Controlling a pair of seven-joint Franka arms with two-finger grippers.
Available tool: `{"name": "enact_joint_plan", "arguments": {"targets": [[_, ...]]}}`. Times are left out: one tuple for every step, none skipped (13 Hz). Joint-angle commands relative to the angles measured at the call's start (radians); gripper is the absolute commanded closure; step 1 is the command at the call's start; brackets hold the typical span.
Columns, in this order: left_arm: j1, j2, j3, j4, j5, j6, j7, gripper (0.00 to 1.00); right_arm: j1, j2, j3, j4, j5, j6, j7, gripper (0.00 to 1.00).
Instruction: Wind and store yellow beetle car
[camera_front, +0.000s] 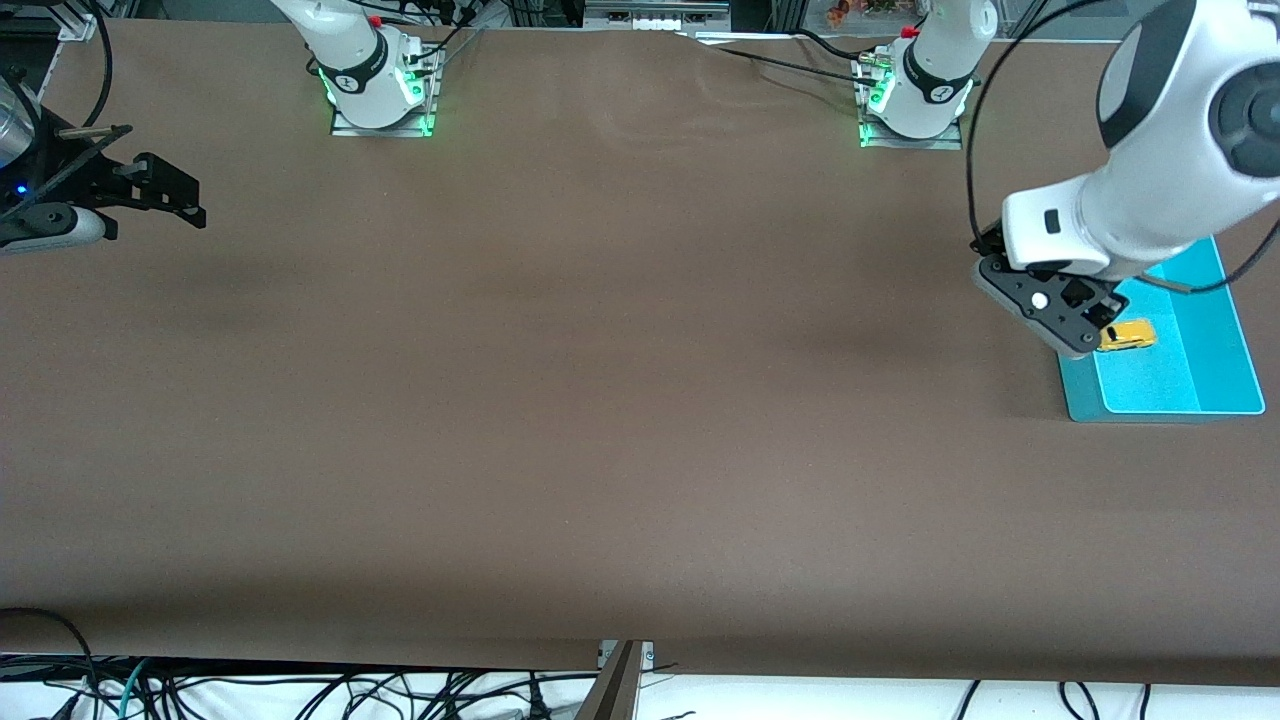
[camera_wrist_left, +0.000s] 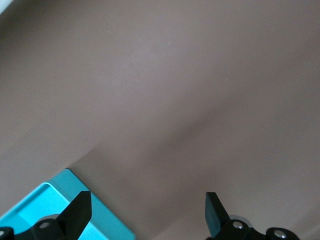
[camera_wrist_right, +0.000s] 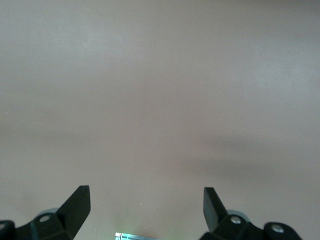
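Brown cloth covers the table (camera_front: 600, 400) across nearly the whole front view. At the right edge of the frame, a little above its middle, lies the turquoise bin (camera_front: 1215, 385), a shallow tray at the left arm's end of the table. The yellow beetle car (camera_front: 1127, 336) sits inside the bin, close to the wall that faces the middle of the table, and rests on the bin's floor. Nothing holds it.

The left gripper (camera_front: 1085, 325) hangs over that same edge of the bin, touching or nearly touching the car in the front view; in truth it is well above the car. In the left wrist view its two dark fingers (camera_wrist_left: 80, 212) stand wide apart with mostly bare brown cloth between them, and a corner of the bin (camera_wrist_left: 65, 210) shows at the lower left of that frame.

The right gripper (camera_front: 165, 195) waits at the upper left of the front view, over the table's edge at the right arm's end, well apart from the bin and the car. Its fingers (camera_wrist_right: 77, 205) are also spread wide in the right wrist view, with nothing between them but the cloth.
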Motion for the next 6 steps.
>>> {"name": "enact_joint_plan", "arguments": {"targets": [[-0.097,-0.098,0.129,-0.09,-0.057,0.055,-0.191,0.0,0.005,0.015,-0.001,0.032,-0.01,-0.027,0.011,0.0],[-0.115,-0.117,0.169,-0.119,-0.058,0.055,-0.22,0.0,0.006,0.015,-0.001,0.032,-0.01,-0.027,0.012,0.0],[-0.121,-0.121,0.206,-0.125,-0.058,0.056,-0.234,0.0,0.006,0.015,-0.001,0.032,-0.01,-0.027,0.014,0.0],[-0.124,-0.124,0.246,-0.127,-0.063,0.058,-0.256,0.0,0.006,0.015,-0.001,0.032,-0.01,-0.027,0.014,0.0],[-0.146,-0.132,0.283,-0.127,-0.069,0.07,-0.297,0.0,0.006,0.016,-0.001,0.032,-0.01,-0.027,0.012,0.0],[-0.161,-0.14,0.309,-0.141,-0.069,0.099,-0.346,0.0,0.006,0.015,-0.001,0.032,-0.01,-0.027,0.015,0.0]]}}
